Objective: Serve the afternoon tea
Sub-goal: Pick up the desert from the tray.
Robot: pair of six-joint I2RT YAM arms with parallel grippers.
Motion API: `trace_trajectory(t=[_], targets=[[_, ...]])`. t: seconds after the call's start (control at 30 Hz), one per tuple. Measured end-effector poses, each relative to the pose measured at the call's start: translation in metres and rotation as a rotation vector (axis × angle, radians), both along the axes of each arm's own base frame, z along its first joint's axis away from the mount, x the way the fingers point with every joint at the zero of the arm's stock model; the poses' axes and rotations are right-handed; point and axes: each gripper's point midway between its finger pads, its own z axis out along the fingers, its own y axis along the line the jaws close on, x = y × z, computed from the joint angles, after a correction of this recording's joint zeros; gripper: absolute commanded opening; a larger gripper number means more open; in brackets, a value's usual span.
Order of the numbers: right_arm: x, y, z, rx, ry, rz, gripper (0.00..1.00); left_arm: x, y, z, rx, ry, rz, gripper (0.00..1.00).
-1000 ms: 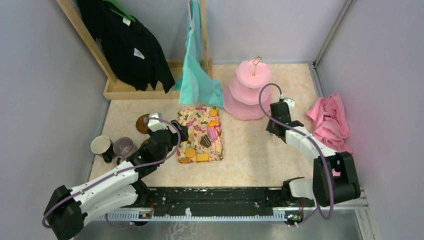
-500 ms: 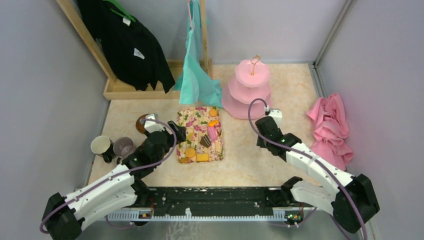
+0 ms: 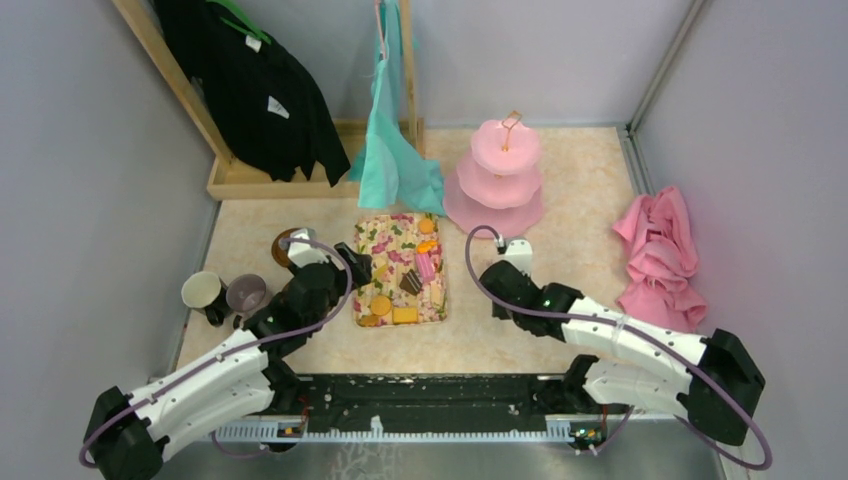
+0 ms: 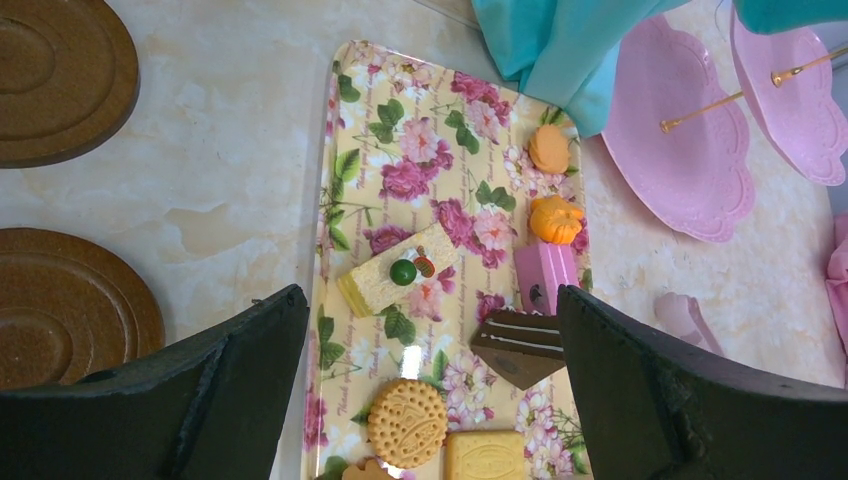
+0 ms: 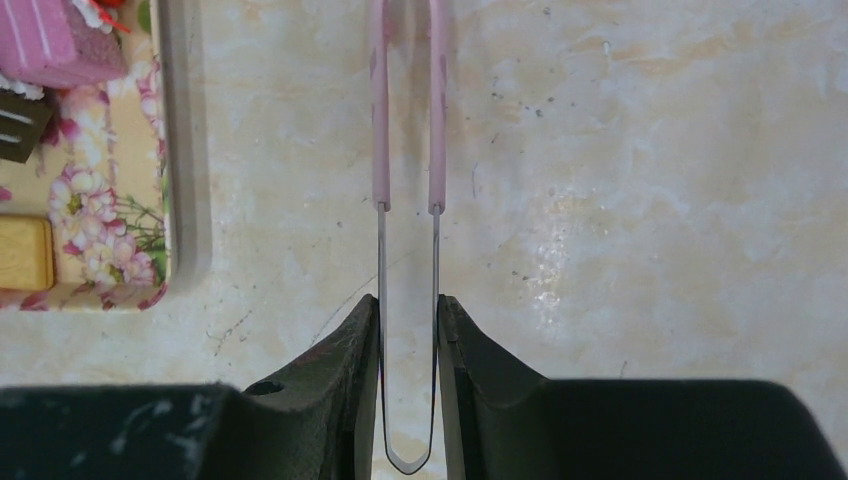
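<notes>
Snack pickup pending: right gripper (image 5: 408, 318) clamps tongs (image 5: 381, 150) beside tray (image 5: 186, 150).
Left gripper (image 4: 428, 300) wide; tongs next need aligning over a snack (image 4: 556, 219).

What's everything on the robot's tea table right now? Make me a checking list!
Surface: pale marbled tabletop.
Job's things: flowery tray of snacks, pink stand bare, cream mug, mauve mug, two saucers at left.
Clutter: pink cloth at right.
Claws: left claw open over tray; right claw shut on tongs.
Cables: purple cable loops on both arms.
Surroundings: grey walls, clothes on wooden rack.
</notes>
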Motion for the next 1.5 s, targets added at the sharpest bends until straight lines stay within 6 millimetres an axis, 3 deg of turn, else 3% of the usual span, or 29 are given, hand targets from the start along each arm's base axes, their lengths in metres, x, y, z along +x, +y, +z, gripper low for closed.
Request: trace_trajectory(t=[0.47, 0.73, 1.5], targets=[[-0.010, 0.024, 0.001, 0.026, -0.021, 0.096, 0.31, -0.001, 0.003, 0.008, -0.026, -0.023, 0.016, 0.99], [-0.015, 0.018, -0.007, 0.021, -0.025, 0.110, 0.31, 0.000, 0.003, 0.004, -0.014, -0.011, 0.017, 0.99], [-0.026, 0.039, 0.032, 0.143, -0.119, 0.277, 0.30, 0.003, 0.004, -0.002, 0.005, -0.001, 0.037, 0.99]])
